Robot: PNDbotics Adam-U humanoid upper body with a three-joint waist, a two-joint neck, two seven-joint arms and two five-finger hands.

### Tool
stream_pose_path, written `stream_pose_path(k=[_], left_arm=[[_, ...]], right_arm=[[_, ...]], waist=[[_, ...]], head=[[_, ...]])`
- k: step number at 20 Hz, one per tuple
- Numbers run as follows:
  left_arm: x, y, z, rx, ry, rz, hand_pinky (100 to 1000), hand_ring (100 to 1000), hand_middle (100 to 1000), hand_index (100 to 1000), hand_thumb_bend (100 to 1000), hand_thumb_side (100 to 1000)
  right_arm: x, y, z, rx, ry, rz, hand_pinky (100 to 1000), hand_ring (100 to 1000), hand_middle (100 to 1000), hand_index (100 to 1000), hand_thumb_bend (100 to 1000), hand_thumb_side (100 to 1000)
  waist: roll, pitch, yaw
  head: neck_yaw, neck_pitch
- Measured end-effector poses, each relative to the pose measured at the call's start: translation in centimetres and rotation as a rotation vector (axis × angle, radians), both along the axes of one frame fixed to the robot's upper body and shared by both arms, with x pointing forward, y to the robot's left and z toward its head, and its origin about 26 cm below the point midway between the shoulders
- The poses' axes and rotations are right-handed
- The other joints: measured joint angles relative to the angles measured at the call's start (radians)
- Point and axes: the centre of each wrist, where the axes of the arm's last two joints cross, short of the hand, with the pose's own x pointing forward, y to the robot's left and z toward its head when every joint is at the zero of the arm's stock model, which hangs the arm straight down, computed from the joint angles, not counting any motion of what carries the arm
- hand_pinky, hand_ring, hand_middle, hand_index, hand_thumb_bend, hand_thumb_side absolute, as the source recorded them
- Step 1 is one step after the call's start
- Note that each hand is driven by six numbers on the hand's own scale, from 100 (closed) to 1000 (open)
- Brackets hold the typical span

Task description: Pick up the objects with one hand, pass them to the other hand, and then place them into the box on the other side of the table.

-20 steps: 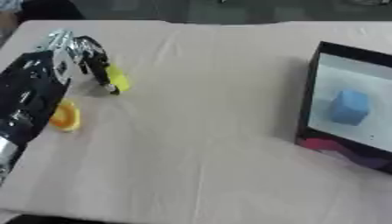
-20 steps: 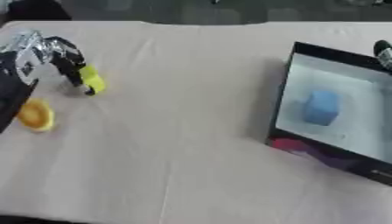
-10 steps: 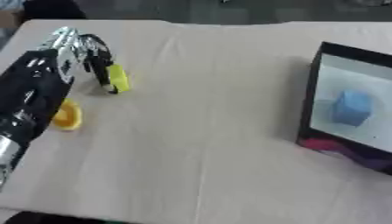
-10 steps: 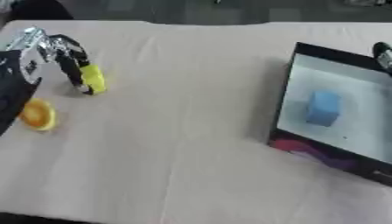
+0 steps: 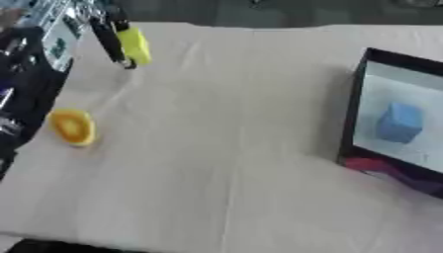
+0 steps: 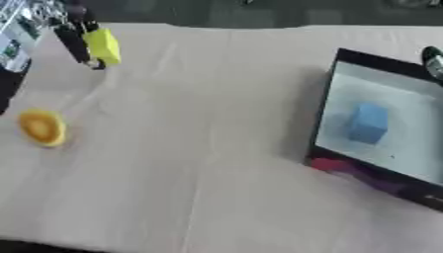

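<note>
We see the yellow block (image 5: 134, 44) pinched in the left robot hand (image 5: 102, 22), whose dark fingers (image 5: 110, 43) curl down along the block's left face; it sits far left of the box (image 6: 325, 116) and near the table's (image 5: 225, 148) far edge. The block is held up clear of the cloth. An orange rounded object (image 5: 72, 127) lies on the table nearer to us than the block, also well left of the box and just beside the dark forearm. Inside the box a blue cube (image 6: 369, 123) rests on the pale floor, with a red and purple patch on the box's near wall.

The right eye view shows a dark rounded tip (image 6: 432, 60) over the box's far right rim, probably the right robot hand (its fingers we cannot make out); the left eye view cuts this off. The left eye view shows more of the left forearm along the left border.

Against half a second ago, the block and hand sit higher and closer to the far edge, and the orange object is now farther from them, so the hand has moved away from it with the block.

Between the block and the box the cloth lies bare, with shallow creases running toward us. The near edge shows at the bottom left.
</note>
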Motion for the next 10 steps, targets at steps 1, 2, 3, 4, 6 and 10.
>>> stream_pose_path(k=[1, 2, 3, 4, 6, 10], left_arm=[[-0.5, -0.1, 0.1, -0.013, -0.023, -0.003, 814, 784, 665, 506, 130, 100], [-0.9, -0.2, 0.2, -0.028, -0.042, -0.007, 812, 781, 662, 504, 109, 100], [-1.3, -0.2, 0.2, -0.045, -0.059, -0.012, 807, 777, 659, 503, 100, 100], [-1.7, -0.3, 0.2, -0.064, -0.078, -0.023, 788, 768, 653, 500, 100, 100], [-2.6, -0.5, 0.1, -0.103, -0.115, -0.051, 770, 757, 645, 496, 100, 100], [-4.2, -0.9, -0.4, -0.167, -0.195, -0.116, 756, 744, 633, 495, 100, 100]], right_arm=[[-0.1, 0.1, 0.1, 0.002, -0.005, 0.002, 954, 1000, 898, 897, 306, 491], [-0.1, 0.2, 0.3, 0.004, -0.011, 0.004, 953, 1000, 898, 897, 307, 489], [-0.2, 0.2, 0.5, 0.005, -0.018, 0.005, 954, 1000, 898, 897, 308, 488], [-0.3, 0.3, 0.6, 0.006, -0.025, 0.007, 954, 1000, 898, 897, 309, 486], [-0.3, 0.5, 1.0, 0.011, -0.038, 0.012, 953, 1000, 899, 897, 309, 484], [-0.5, 0.7, 1.5, 0.019, -0.057, 0.017, 953, 1000, 899, 898, 307, 481]], waist=[[0.0, 0.0, 0.001], [0.0, 0.0, 0.002], [-0.001, 0.0, 0.003], [-0.002, 0.0, 0.003], [-0.007, 0.0, 0.004], [-0.016, 0.0, 0.006]], head=[[0.0, 0.0], [-0.001, -0.001], [-0.003, -0.002], [-0.005, -0.006], [-0.009, -0.012], [-0.015, -0.029]])
